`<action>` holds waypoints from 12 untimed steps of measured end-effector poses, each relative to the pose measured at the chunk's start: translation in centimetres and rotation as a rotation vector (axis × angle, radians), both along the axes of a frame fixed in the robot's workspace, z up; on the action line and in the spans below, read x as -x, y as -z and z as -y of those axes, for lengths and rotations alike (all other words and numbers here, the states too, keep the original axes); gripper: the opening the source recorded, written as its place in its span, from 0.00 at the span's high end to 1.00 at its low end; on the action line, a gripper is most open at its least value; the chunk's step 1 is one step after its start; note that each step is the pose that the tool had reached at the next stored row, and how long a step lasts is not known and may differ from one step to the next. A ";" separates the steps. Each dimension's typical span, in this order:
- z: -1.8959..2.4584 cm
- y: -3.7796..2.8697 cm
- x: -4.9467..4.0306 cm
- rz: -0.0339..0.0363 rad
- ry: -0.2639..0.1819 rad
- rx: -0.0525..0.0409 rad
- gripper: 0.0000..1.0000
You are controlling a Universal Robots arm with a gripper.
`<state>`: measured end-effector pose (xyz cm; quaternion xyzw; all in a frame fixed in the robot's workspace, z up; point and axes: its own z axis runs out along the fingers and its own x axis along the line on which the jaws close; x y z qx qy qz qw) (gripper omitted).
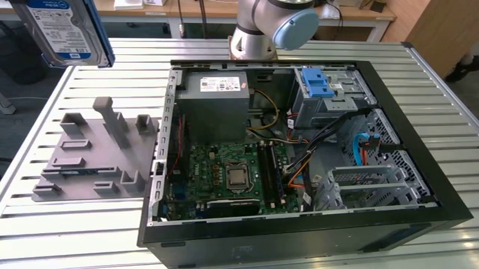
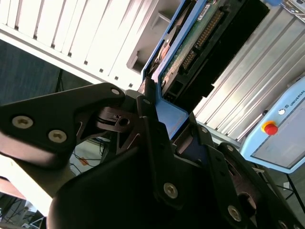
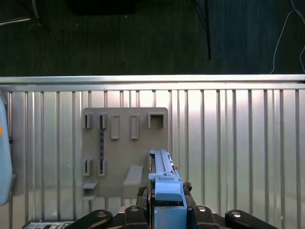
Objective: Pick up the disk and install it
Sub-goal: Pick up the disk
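The disk (image 1: 64, 31) hangs high above the table at the exterior view's left, its white-and-blue label facing the camera and blue rails along its edges. In the second wrist view my gripper (image 2: 164, 102) is shut on the disk (image 2: 205, 38), with the black fingers (image 2: 147, 119) clamped on its blue carrier end and the connector edge pointing away. The first wrist view shows the disk (image 3: 164, 183) edge-on between the jaws of the gripper (image 3: 164, 214), above the slatted table.
An open computer case (image 1: 419, 168) lies on the slatted table, with a metal drive bay and blue latch (image 1: 318, 84) at its far right. A grey slotted fixture (image 1: 93, 157) sits left of the case, below the disk. The arm's base (image 1: 270, 25) stands behind the case.
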<state>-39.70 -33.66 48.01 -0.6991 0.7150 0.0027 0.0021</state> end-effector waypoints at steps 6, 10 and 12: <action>0.62 -0.01 -0.29 -0.0001 0.000 0.0000 0.64; 0.81 0.00 -0.40 0.0000 0.001 -0.0001 0.64; 0.85 0.00 -0.54 0.0000 0.001 0.0000 0.64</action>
